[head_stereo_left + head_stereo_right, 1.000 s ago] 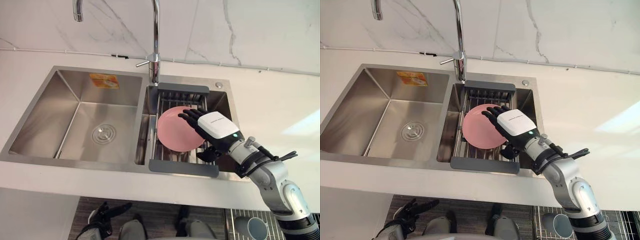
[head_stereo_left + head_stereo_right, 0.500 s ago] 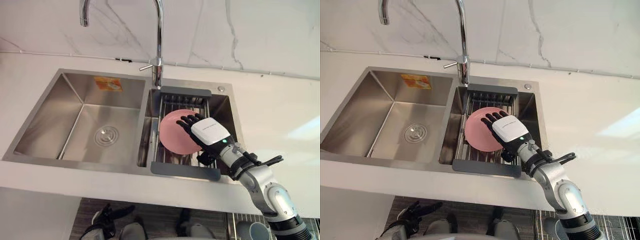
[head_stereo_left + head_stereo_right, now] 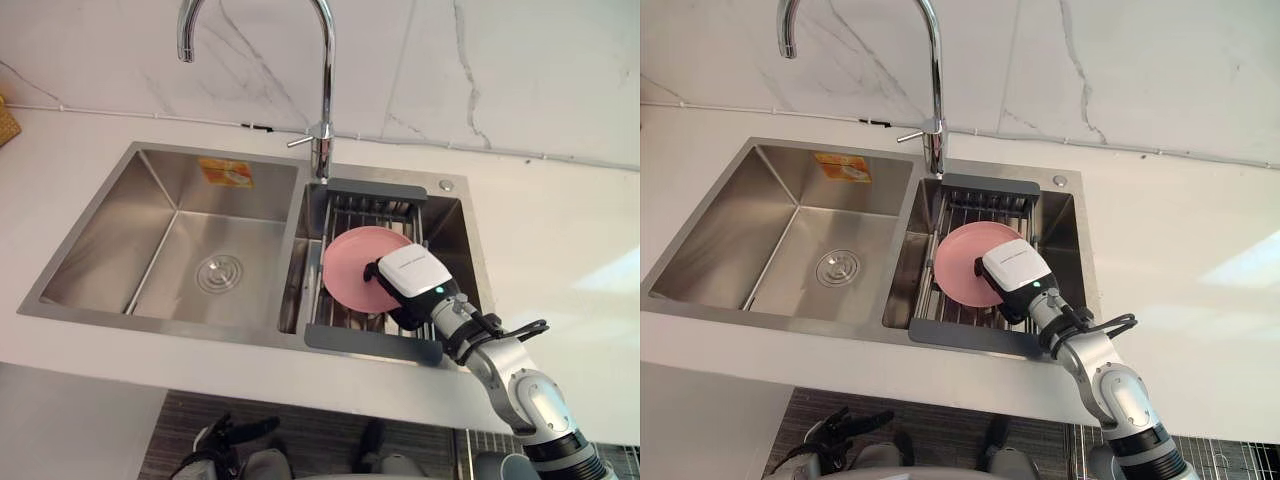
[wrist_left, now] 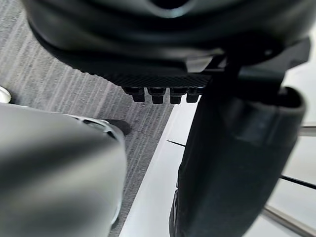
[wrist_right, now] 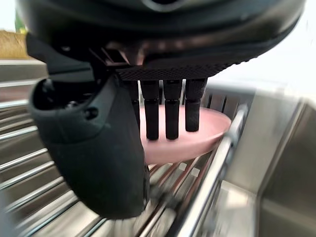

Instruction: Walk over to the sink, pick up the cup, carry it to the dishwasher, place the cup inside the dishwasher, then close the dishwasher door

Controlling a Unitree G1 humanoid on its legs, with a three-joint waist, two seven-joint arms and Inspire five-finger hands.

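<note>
- The right hand (image 3: pixel 405 285) reaches down into the right basin of the sink (image 3: pixel 100 232), over the wire drain rack (image 3: pixel 372 343) that spans that basin.
- Its fingers (image 5: pixel 170 111) are bent and close together, pointing down at the face of a pink plate (image 3: pixel 348 262). They are not curled round it.
- The thumb stands apart from the fingers on the near side. In the right wrist view it sits in front of the plate's rim.
- I cannot tell whether the fingertips press on the plate or hang just above it.
- The plate lies in the rack, leaning slightly, with its far edge near the rack's back bar and its near edge hidden under the hand.
- The faucet (image 3: pixel 325 90) rises from the sink's back rim, just behind the rack.
- The left basin holds a round drain (image 3: pixel 217 274) and has an orange sticker (image 3: pixel 225 172) on its back wall.
- The sink is set into a white table (image 3: pixel 560 230).
- The left hand (image 3: pixel 228 436) hangs low below the table's front edge, over grey flooring. Its fingers are loose and hold nothing.
</note>
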